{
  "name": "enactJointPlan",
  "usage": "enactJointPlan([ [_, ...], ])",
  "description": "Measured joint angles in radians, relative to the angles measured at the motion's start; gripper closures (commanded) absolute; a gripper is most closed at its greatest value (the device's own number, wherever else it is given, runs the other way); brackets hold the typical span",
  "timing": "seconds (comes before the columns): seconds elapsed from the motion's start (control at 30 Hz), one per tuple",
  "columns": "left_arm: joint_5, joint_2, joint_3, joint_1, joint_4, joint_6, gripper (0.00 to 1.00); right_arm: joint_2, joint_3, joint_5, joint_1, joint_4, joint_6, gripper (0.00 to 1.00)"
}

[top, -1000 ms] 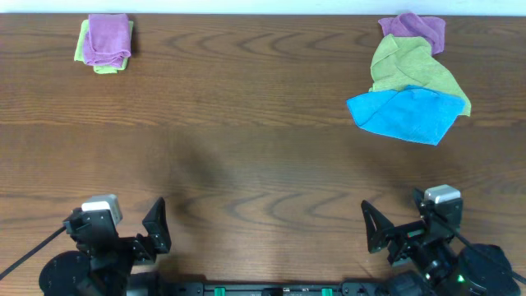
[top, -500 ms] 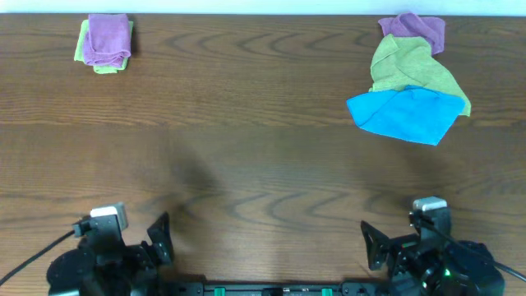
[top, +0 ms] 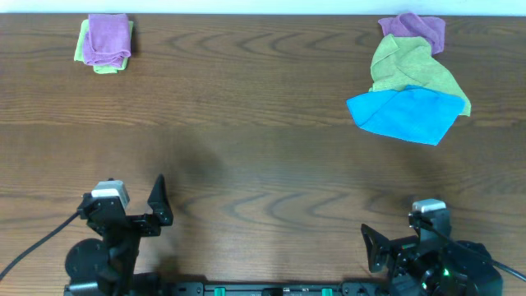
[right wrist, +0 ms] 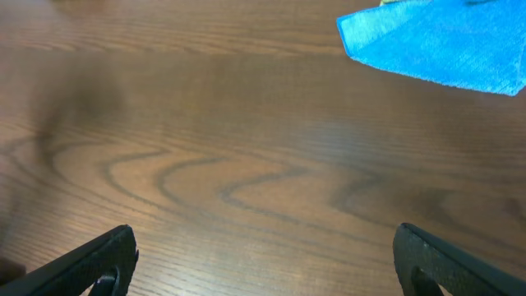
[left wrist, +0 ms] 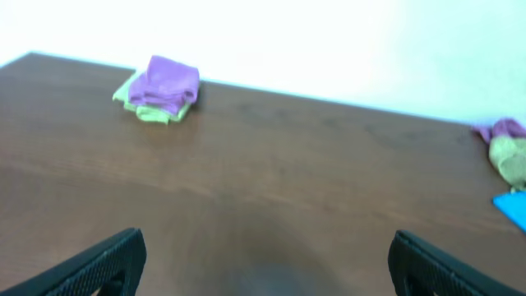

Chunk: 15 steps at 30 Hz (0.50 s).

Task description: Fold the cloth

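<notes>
Both arms sit low at the near edge of the table [top: 263,156], folded back over their bases, wrists facing across it.

Left gripper [left wrist: 263,267]: jaws spread wide, nothing between them. Wrist is pitched up enough to see the far edge. A folded purple-on-green stack [top: 105,41] lies far ahead, to its left.

Right gripper [right wrist: 267,263]: jaws wide apart, empty, angled down at the wood. The blue cloth [top: 404,115] lies unfolded well ahead, to its right, touching the green cloth [top: 411,70] beyond it. The purple cloth [top: 415,29] is farthest.
</notes>
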Motion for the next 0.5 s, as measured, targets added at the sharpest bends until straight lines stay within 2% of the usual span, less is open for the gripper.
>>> enactJointPlan([
  [0.17,-0.023,-0.037,-0.132,0.000,0.110,0.000,0.05,0.000,0.000,0.000,0.000,0.000,0.000,0.01],
  [0.5,-0.107,-0.082,-0.251,0.000,0.167,0.000,0.05,0.000,0.000,0.000,0.000,0.000,0.000,0.01],
])
